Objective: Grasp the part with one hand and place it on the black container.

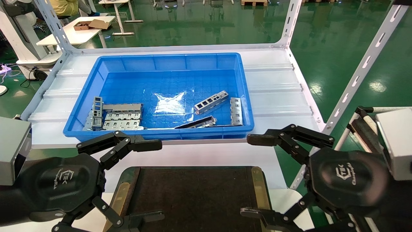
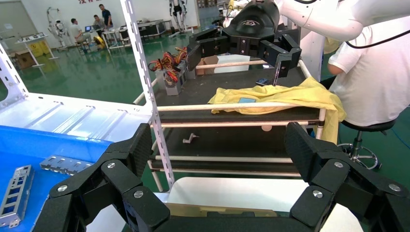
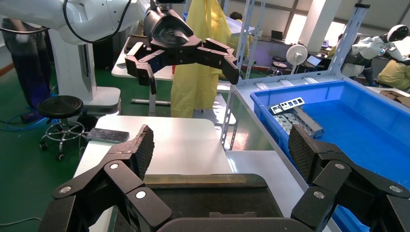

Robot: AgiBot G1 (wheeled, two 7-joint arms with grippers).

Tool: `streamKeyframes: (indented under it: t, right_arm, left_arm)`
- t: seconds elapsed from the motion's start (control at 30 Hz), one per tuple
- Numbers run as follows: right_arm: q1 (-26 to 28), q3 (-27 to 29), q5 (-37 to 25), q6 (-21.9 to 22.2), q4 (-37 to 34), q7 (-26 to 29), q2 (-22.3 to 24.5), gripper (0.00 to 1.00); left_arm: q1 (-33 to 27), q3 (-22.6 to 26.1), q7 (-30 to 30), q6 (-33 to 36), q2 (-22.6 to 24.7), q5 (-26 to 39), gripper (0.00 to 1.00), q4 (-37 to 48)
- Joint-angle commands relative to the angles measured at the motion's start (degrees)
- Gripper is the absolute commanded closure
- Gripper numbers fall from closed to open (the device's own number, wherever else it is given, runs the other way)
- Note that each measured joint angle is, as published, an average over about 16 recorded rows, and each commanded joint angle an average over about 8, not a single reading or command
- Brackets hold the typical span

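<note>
- The part (image 1: 211, 102) is seen lying flat on the floor of the blue bin (image 1: 83, 93), in its right half, clear of the bin walls and touched by neither gripper.
- Its long axis is judged to run from about 8 o'clock to 2 o'clock in the head view, with the row of rectangular cutouts facing up.
- A darker slim bar (image 1: 196, 123) is found at 7 o'clock of the part, near the front wall, and a flat slotted plate (image 1: 236, 111) just beside it at 4 o'clock; a cluster of grey plates (image 1: 116, 116) is kept well apart at 9 o'clock.
- The right gripper (image 1: 252, 175) is held outside the bin, above the right edge of the black container (image 1: 193, 196), with its fingers spread wide and nothing between them.
- From that gripper the part lies at roughly 11 o'clock, beyond the bin's front wall.
- The left gripper (image 1: 154, 182) is likewise spread wide and empty, over the container's left edge; from it the part lies at about 1 o'clock.
- The right gripper is judged the nearer one, so a reach over the front wall with the fingers turned across the part's long axis is called for.
</note>
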Motion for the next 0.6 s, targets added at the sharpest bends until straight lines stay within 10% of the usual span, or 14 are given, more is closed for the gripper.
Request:
streamKeyframes:
  t: [0.03,0.6]
  right_arm:
    - [0.00,0.00,0.00,0.00,0.00,0.00,0.00,0.00]
    - [0.00,0.00,0.00,0.00,0.00,0.00,0.00,0.00]
  left_arm:
    - [0.00,0.00,0.00,0.00,0.00,0.00,0.00,0.00]
    - [0.00,0.00,0.00,0.00,0.00,0.00,0.00,0.00]
